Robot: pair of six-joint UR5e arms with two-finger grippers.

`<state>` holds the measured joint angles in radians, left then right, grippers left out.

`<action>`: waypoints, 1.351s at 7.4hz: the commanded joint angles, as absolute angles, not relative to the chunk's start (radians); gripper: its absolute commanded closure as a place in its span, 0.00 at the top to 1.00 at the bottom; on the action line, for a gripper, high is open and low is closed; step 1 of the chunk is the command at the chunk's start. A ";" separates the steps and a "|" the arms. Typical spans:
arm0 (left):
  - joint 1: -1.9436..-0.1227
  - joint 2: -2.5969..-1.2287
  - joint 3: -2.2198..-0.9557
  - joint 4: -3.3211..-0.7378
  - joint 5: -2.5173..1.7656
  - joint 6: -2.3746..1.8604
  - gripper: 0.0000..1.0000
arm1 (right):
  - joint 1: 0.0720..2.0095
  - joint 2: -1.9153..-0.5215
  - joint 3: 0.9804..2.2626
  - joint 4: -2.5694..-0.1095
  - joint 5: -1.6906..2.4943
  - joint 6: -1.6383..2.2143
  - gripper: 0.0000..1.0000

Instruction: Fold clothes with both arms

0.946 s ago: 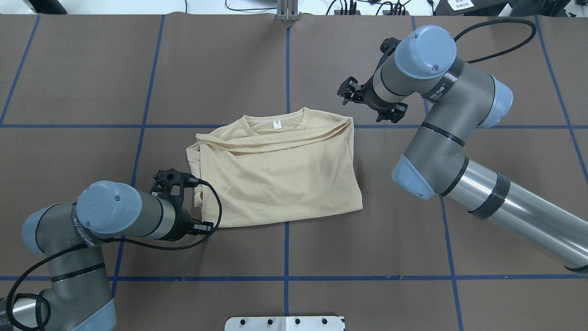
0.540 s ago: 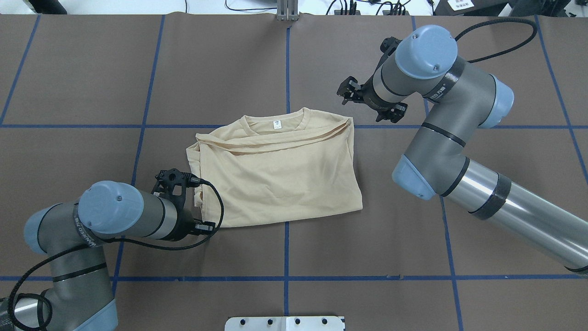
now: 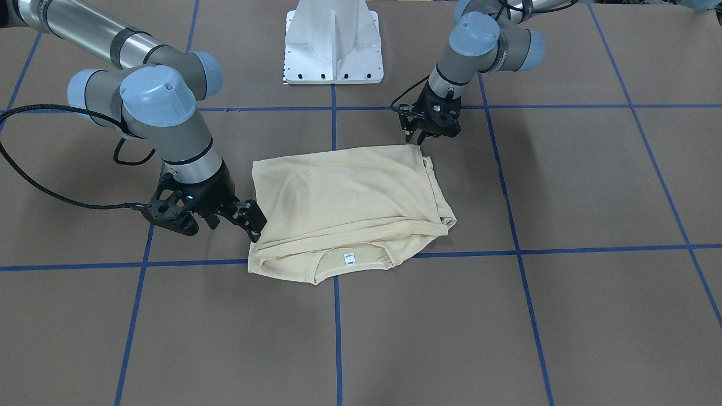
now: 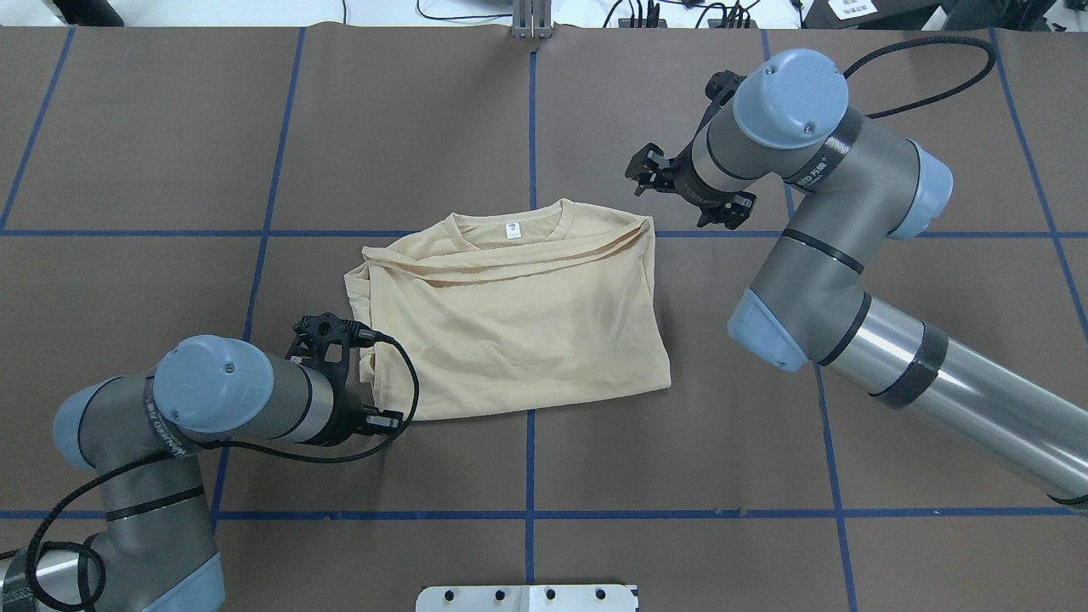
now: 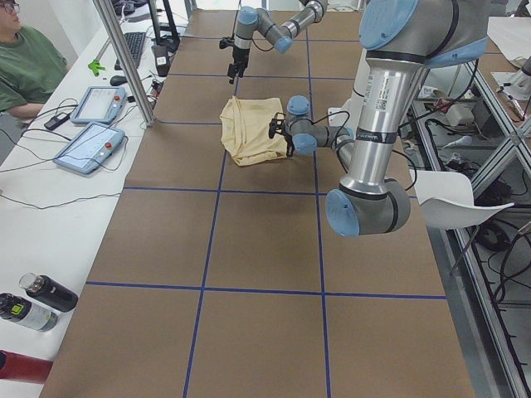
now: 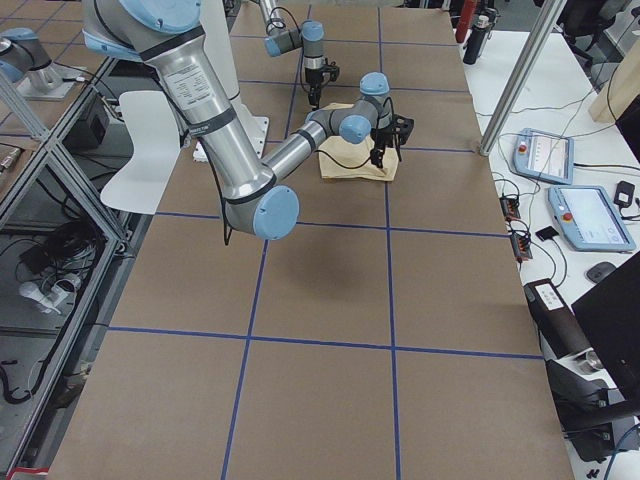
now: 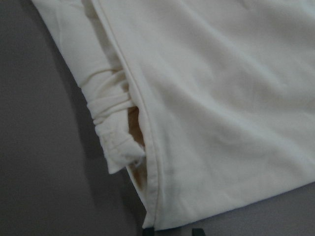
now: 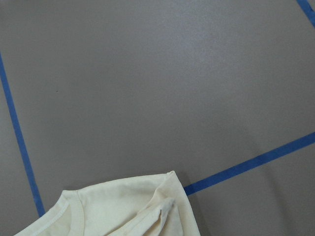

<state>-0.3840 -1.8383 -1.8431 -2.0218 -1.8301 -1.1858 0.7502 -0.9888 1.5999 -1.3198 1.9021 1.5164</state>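
Lower left of the overhead frame, my left gripper [image 3: 418, 140] sits at the near corner of the folded T-shirt [image 4: 510, 323]; I cannot tell how its fingers stand. The shirt lies mid-frame on the brown table [image 4: 170, 127]. Upper right, my right gripper [image 3: 237, 217] hangs spread just beside the collar-end corner.

The brown worktop [image 4: 680, 425] has a grid of blue tape lines [image 4: 529, 476]. A white base [image 3: 333, 45] stands near the left pincer [image 3: 431, 135]. Well apart from this pincer, beside the worktop, are a seated person [image 5: 25, 66] in green, two pendants [image 5: 90, 145] and some bottles [image 5: 46, 292].
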 commanded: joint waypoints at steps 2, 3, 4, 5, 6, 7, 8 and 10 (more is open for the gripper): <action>-0.383 -1.839 -1.842 -2.020 -1.829 -1.187 0.00 | 0.750 -0.989 1.600 -1.319 1.902 1.513 1.00; -0.383 -1.838 -1.842 -2.020 -1.827 -1.187 0.00 | 0.750 -0.989 1.600 -1.319 1.902 1.513 1.00; -0.385 -1.835 -1.844 -2.020 -1.827 -1.186 0.00 | 0.750 -0.989 1.600 -1.321 1.902 1.513 1.00; -0.391 -1.829 -1.854 -2.020 -1.827 -1.184 0.00 | 0.750 -0.989 1.600 -1.321 1.902 1.513 1.00; -0.402 -1.822 -1.862 -2.020 -1.827 -1.177 0.00 | 0.750 -0.989 1.600 -1.319 1.902 1.513 1.00; -0.414 -1.809 -1.865 -2.019 -1.827 -1.172 0.00 | 0.750 -0.989 1.601 -1.319 1.902 1.513 1.00; -0.416 -1.810 -1.879 -1.999 -1.828 -1.172 0.00 | 0.750 -0.988 1.601 -1.319 1.902 1.513 1.00; -0.413 -1.813 -1.876 -1.983 -1.827 -1.173 0.99 | 0.750 -0.988 1.600 -1.319 1.902 1.513 1.00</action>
